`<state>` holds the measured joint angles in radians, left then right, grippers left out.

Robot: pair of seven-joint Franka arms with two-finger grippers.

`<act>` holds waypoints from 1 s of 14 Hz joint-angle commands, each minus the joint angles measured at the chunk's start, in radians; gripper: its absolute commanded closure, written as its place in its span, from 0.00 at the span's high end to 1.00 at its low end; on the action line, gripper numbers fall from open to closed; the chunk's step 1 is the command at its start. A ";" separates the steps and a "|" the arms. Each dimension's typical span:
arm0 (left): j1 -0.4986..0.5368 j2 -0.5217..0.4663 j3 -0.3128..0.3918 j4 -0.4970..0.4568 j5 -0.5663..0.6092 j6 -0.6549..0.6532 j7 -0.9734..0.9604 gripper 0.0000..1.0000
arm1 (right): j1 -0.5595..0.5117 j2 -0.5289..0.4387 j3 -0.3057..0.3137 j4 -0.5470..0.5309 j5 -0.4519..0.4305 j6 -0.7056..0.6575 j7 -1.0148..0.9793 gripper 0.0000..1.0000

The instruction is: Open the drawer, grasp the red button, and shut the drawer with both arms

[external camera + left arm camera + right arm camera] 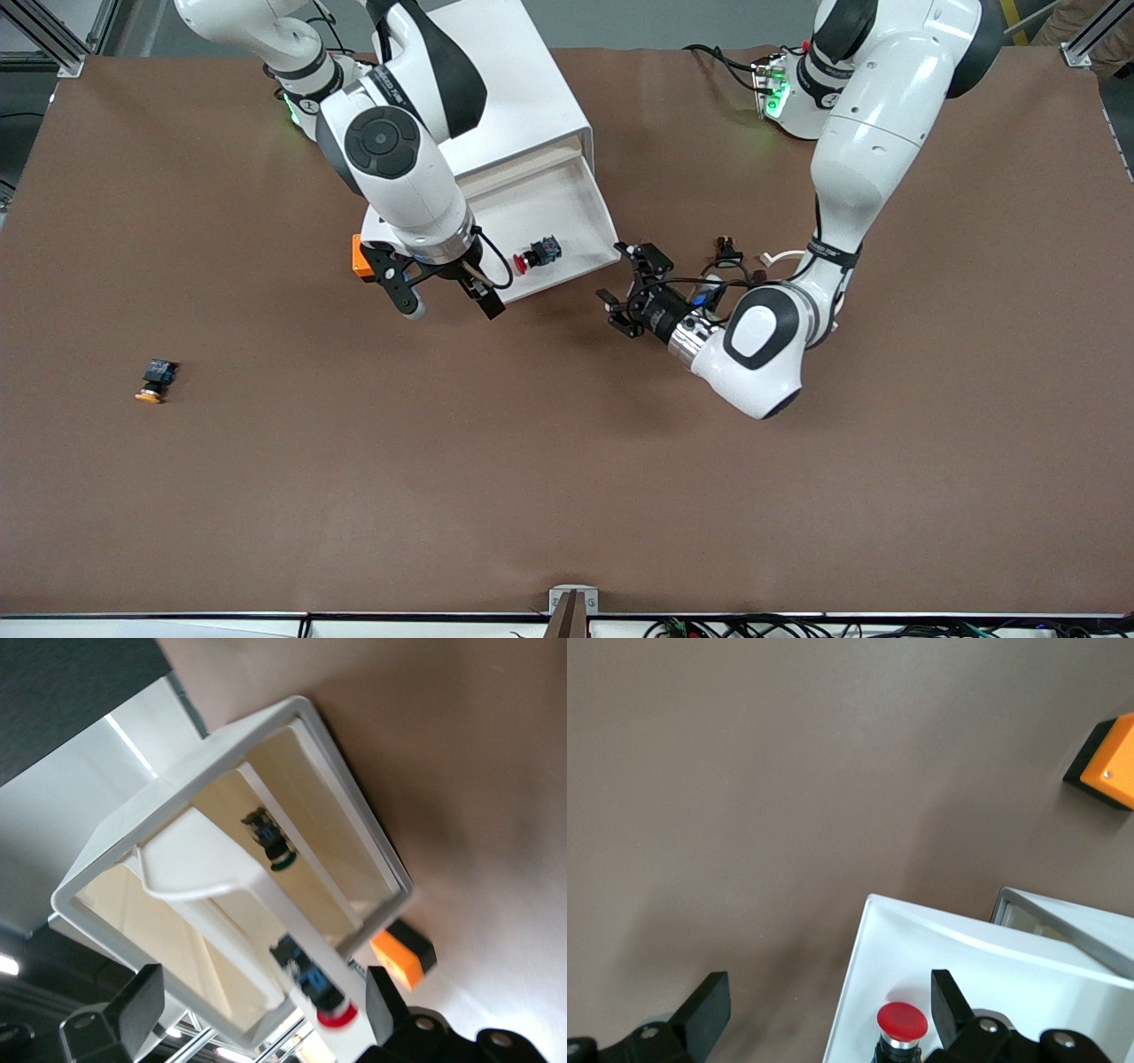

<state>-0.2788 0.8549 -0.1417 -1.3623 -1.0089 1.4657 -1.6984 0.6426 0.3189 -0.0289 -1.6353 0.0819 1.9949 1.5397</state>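
The white cabinet's (523,80) drawer (604,232) is pulled out toward the front camera. The button (536,255), red cap and black-and-blue body, lies on its side in the drawer near the front wall. My right gripper (447,303) is open and empty, above the drawer's front edge at the right arm's end; in its wrist view (830,1014) the button (902,1020) sits close to one finger (952,1005). My left gripper (631,288) is open and empty, well above the table beside the drawer's front corner; its view (261,1019) shows the drawer (97,886) and button (337,1014).
An orange box (358,256) stands by the drawer at the right arm's end, partly hidden by the right arm. An orange-yellow capped button (155,381) lies on the brown table, nearer the front camera. A small dark green-capped part (270,846) shows inside the cabinet, below the drawer.
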 commanded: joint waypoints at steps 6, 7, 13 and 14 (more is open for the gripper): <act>0.049 -0.056 0.039 0.025 0.094 0.041 0.671 1.00 | 0.092 0.040 -0.011 0.011 0.006 0.002 0.068 1.00; 0.049 -0.059 0.053 0.025 0.108 0.056 0.724 1.00 | 0.106 0.040 -0.011 0.006 0.006 -0.007 0.068 1.00; 0.035 -0.112 0.077 0.084 0.344 0.160 0.867 1.00 | 0.177 0.069 -0.013 -0.018 -0.001 -0.030 0.099 1.00; 0.032 -0.128 0.071 0.084 0.389 0.201 0.867 1.00 | 0.183 0.074 -0.013 -0.020 -0.002 -0.030 0.102 1.00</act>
<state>-0.2280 0.7738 -0.0746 -1.2692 -0.6950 1.6085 -0.8452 0.8068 0.3903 -0.0298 -1.6488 0.0813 1.9692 1.6213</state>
